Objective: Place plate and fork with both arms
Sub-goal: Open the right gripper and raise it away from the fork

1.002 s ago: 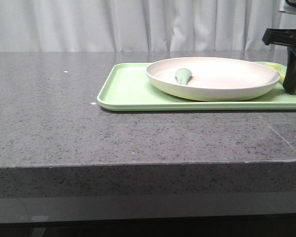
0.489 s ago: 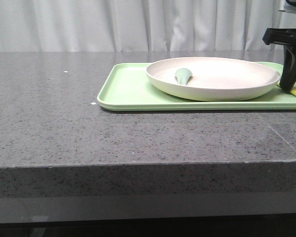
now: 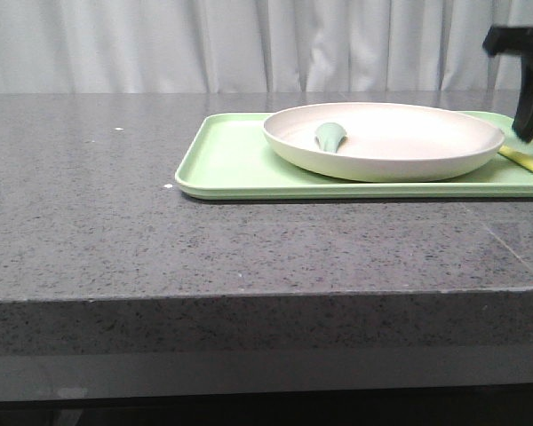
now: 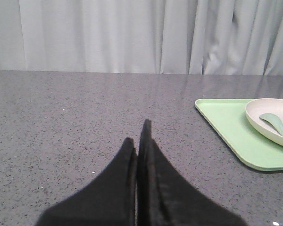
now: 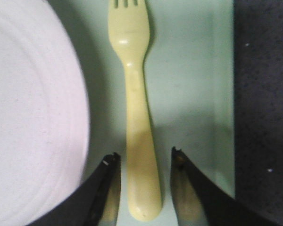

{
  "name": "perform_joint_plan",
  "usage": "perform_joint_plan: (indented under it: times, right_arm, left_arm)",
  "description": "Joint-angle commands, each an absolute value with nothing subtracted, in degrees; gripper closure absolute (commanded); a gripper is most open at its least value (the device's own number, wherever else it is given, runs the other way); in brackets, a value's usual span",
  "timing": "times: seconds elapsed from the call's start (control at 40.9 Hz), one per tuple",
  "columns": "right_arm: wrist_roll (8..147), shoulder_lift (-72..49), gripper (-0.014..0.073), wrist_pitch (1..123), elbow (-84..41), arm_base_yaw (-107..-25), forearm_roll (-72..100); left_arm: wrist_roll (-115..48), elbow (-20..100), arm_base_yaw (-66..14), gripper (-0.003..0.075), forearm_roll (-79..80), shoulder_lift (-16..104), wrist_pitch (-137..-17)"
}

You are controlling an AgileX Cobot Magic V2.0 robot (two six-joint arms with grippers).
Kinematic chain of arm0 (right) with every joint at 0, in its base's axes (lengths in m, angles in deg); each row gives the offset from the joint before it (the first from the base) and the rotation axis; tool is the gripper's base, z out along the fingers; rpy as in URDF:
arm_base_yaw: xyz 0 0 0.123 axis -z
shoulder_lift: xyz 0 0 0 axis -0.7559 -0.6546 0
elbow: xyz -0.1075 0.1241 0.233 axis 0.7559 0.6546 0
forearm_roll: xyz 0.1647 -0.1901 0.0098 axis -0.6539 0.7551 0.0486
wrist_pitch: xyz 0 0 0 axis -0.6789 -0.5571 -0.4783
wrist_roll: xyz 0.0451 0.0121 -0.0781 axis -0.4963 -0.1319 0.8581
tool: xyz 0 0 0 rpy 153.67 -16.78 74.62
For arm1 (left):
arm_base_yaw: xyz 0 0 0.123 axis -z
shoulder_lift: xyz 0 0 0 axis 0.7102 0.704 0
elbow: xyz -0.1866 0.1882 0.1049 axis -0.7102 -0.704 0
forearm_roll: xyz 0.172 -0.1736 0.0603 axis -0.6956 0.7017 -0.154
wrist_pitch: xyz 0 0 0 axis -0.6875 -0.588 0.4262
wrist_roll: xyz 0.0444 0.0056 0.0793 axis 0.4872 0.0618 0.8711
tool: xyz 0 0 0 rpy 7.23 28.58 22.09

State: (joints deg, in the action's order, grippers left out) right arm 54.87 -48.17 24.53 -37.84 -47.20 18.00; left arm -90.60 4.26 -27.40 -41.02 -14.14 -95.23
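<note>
Right wrist view looks straight down on the fork [image 5: 137, 117], which lies flat on the light-green tray [image 5: 193, 84] with its tines pointing away from the right tool [image 5: 142, 169]; the tool's two dark fingers [image 5: 106, 188] stand apart with a moderate gap, one on each side of the handle's end, and neither is seen to touch it; the handle's rounded end lies between the fingertips, slightly nearer one than the other; whether the tips reach the tray surface cannot be told. Just beside the fork, on the side away from the tray's edge, is the curved rim of the cream-white plate [image 5: 33, 117]; a narrow strip of tray separates them; past the tray's raised edge is the speckled grey table [image 5: 264, 94].

From the front, the plate [image 3: 386, 142] sits on the tray [image 3: 231, 164] at the right of the table [image 3: 160, 248], with a grey-green spoon [image 3: 330, 136] lying inside it; the fork [image 3: 529, 161] shows only as a yellow sliver on the tray at the plate's right, under the right tool [image 3: 526, 80], which is cut off by the picture's edge.

In the left wrist view the left tool [image 4: 137, 141] has its fingers pressed together, holding nothing, above bare table [image 4: 61, 122], well apart from the tray [image 4: 236, 136], the plate [image 4: 269, 125] and the spoon [image 4: 276, 125].
</note>
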Motion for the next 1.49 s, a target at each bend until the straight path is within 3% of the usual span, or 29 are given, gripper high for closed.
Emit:
perform_joint_plan:
  times: [0.0, 0.367, 0.709, 1.467]
  right_arm:
    - [55.57, -42.11, 0.0301, 25.04, -40.90, -46.53, 18.20]
    - [55.57, -34.97, 0.0585, 24.31, -42.21, -46.53, 18.20]
    - [57.02, -28.73, 0.0703, 25.85, -39.60, -46.53, 18.20]
    - [60.48, 18.38, 0.0710, 52.26, 4.60, -46.64, 18.20]
  left_arm:
    - [-91.23, 5.71, -27.53, 0.0739, -41.08, -14.16, -90.44]
    - [-91.23, 5.71, -27.53, 0.0739, -41.08, -14.16, -90.44]
    - [-91.23, 5.71, -27.53, 0.0739, -41.08, -14.16, -90.44]
    - [-91.23, 5.71, -27.53, 0.0739, -41.08, -14.16, -90.44]
